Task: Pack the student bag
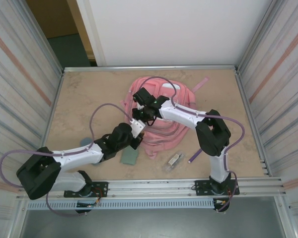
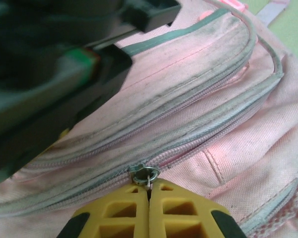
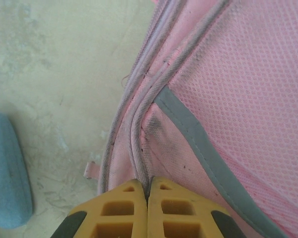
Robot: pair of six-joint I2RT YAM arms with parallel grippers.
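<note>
Bag (image 2: 223,124): left gripper (image 2: 149,191) is pinching zip pull (image 2: 145,173), right gripper (image 3: 148,191) is clamping edge piping (image 3: 138,130). Pull is risking slipping free under tension.

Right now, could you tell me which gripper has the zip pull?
The left gripper: its shut yellow fingers pinch the metal zip pull on the pink bag. The right gripper is shut on the bag's piped edge instead.

The left arm (image 1: 74,157) and the right arm (image 1: 181,114) both have white link shells between bulky black joint housings. A purple cable (image 1: 97,116) loops along each. Black base plates (image 1: 89,191) anchor them. The fingers (image 2: 92,214) are yellow-orange with rectangular cut-outs and black pads.
</note>
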